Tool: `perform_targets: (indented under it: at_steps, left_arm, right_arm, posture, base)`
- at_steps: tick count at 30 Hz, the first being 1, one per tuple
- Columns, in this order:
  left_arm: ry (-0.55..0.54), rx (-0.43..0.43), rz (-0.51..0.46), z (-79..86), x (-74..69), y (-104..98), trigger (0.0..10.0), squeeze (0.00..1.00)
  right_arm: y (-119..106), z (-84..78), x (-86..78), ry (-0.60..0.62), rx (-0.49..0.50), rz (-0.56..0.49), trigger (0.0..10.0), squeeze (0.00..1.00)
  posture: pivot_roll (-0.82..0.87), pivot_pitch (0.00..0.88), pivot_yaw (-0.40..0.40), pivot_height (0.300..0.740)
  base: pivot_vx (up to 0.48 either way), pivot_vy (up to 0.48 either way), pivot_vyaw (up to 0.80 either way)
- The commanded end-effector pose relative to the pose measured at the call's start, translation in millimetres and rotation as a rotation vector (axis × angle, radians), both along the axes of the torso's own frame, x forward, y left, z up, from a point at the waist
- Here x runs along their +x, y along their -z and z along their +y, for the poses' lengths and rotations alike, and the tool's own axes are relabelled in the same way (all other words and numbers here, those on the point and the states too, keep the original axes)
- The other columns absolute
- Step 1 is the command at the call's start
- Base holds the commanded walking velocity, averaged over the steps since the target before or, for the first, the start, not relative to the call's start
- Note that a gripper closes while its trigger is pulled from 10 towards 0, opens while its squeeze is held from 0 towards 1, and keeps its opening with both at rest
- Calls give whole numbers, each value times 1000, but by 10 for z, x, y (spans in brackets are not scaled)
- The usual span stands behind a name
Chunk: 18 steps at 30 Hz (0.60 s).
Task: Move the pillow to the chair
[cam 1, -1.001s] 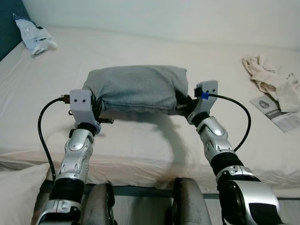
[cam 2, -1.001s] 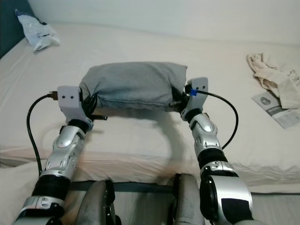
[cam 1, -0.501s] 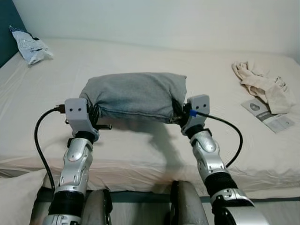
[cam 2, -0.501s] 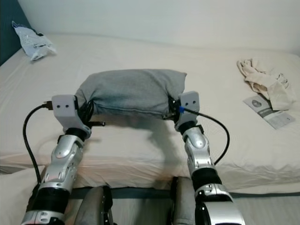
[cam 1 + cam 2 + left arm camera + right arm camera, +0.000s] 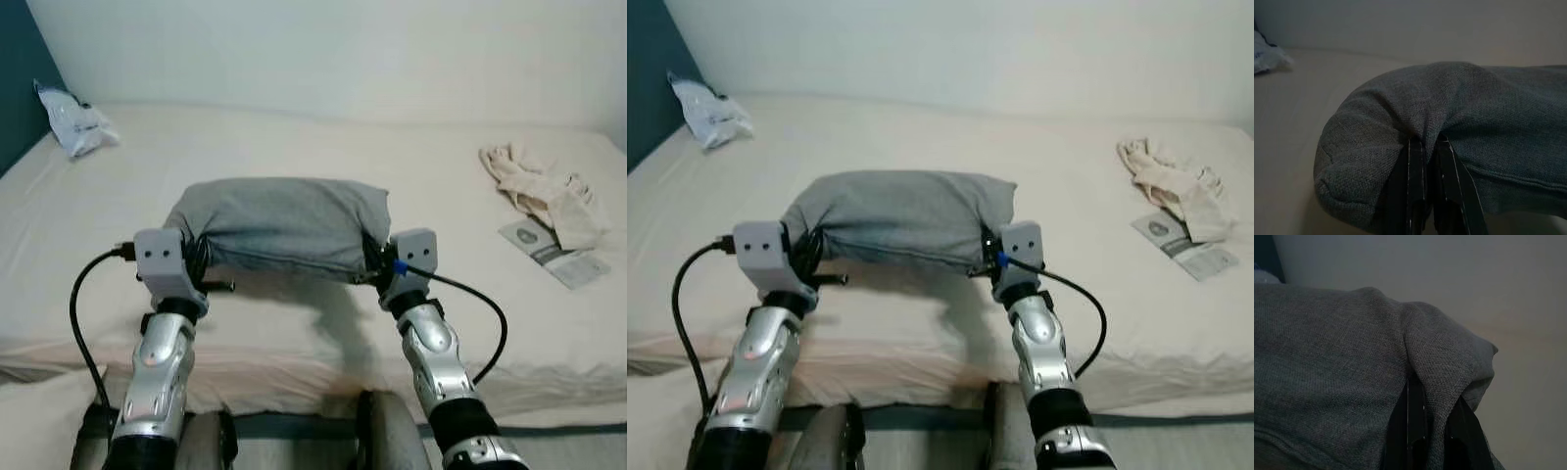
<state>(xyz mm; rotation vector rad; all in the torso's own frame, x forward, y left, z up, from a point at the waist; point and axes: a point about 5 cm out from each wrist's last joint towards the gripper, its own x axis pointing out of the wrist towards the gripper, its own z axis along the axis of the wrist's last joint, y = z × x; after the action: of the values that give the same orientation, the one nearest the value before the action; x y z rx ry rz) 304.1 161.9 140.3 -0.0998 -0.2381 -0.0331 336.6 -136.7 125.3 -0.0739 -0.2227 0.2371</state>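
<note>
With the soft grey fabric pillow [image 5: 279, 223] pinched at one end by the left hand [image 5: 192, 262] and at the other by the right hand [image 5: 377, 266], it hangs lifted over the cream-sheeted bed [image 5: 294, 313], its shadow below. Carrying well likely means level, equally spaced arms, both grips kept clenched, and slow turning. Compared with a second ago, the white plastic bag [image 5: 73, 119] beyond the pillow sits lower in frame: the camera shifted.

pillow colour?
Grey, plain woven fabric with no pattern. The pillow shows best in the left eye view, held between the left gripper and right gripper.
</note>
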Motion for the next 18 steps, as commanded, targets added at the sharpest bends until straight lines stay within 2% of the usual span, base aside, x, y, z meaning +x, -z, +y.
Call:
perform_targets:
  at_steps: [1, 18]
  left_arm:
    - [29, 14, -57, -82, -8, -118, 10000, 0]
    - [19, -19, -57, -77, -47, -109, 10000, 0]
  right_arm:
    - [-67, 79, -17, -33, -13, -32, 10000, 0]
    - [-80, 101, -44, -42, -15, -22, 10000, 0]
  posture:
    - [46, 63, -22, 652]
    - [43, 57, -35, 737]
  base:
    - [0, 0, 0]
    - [0, 0, 0]
